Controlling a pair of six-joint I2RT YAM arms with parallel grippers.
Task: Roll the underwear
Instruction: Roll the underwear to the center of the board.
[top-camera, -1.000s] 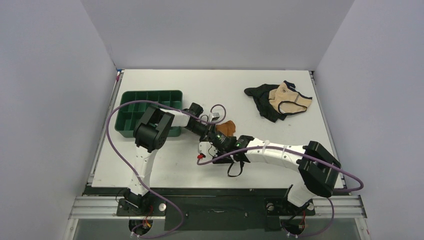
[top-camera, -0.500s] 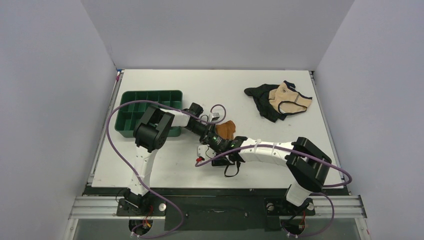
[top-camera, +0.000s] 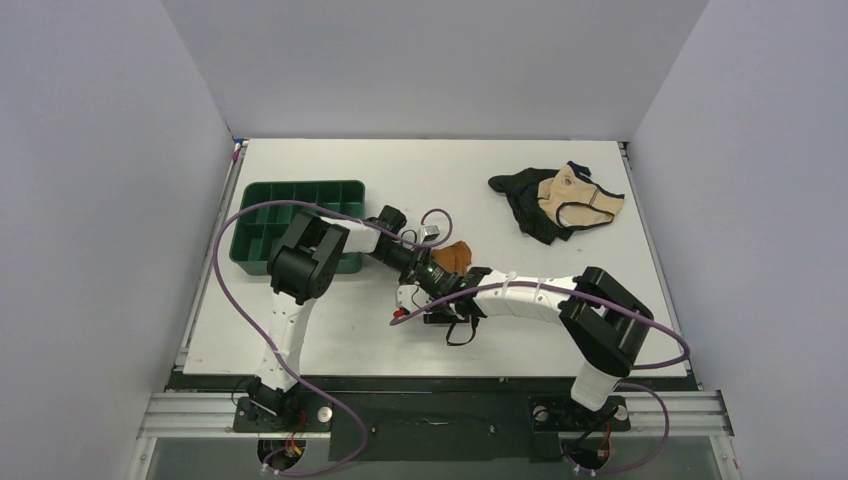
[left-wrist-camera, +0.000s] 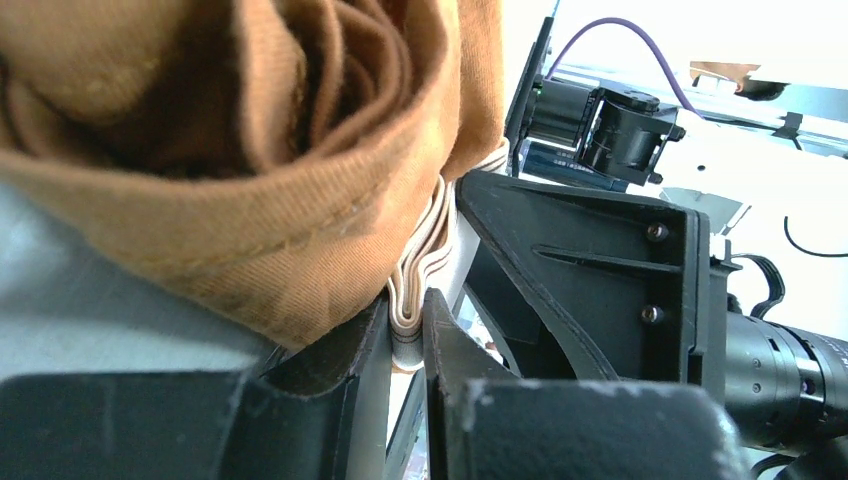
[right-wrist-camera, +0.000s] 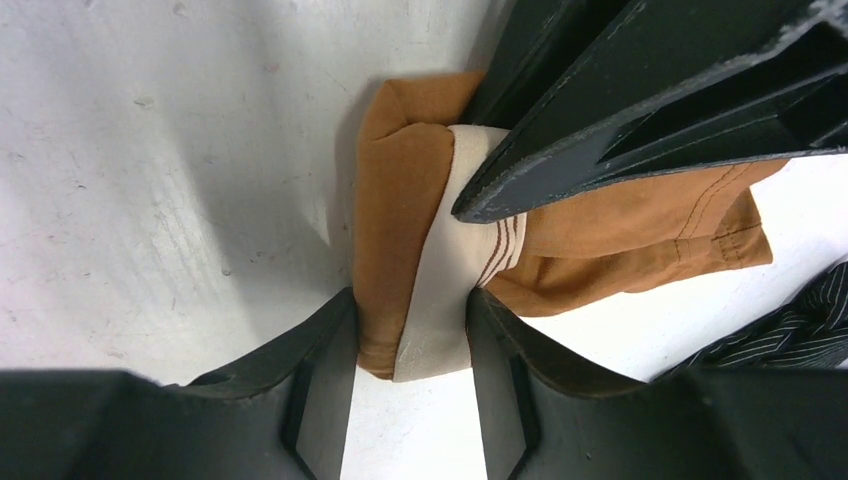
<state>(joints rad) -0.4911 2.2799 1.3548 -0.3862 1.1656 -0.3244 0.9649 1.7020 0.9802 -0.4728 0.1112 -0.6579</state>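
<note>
The rust-brown underwear (top-camera: 456, 256) lies bunched at the table's middle, its cream waistband folded in. In the left wrist view the fabric (left-wrist-camera: 250, 150) fills the upper left in rolled folds. My left gripper (left-wrist-camera: 407, 325) is shut on several layers of the waistband. In the right wrist view my right gripper (right-wrist-camera: 410, 345) is closing on the near end of the underwear (right-wrist-camera: 620, 225), its fingers on either side of fabric and waistband. The left gripper's black fingers (right-wrist-camera: 650, 110) come in from the upper right. From above, both grippers (top-camera: 432, 274) meet at the underwear's near-left edge.
A green compartment tray (top-camera: 258, 226) stands at the left, close behind the left arm. A black garment (top-camera: 522, 205) and a beige garment with dark trim (top-camera: 575, 197) lie together at the back right. Purple cables loop over both arms.
The right arm's elbow and forearm have swung left, and its wrist has closed in on the underwear. The left arm and the underwear have hardly moved.
</note>
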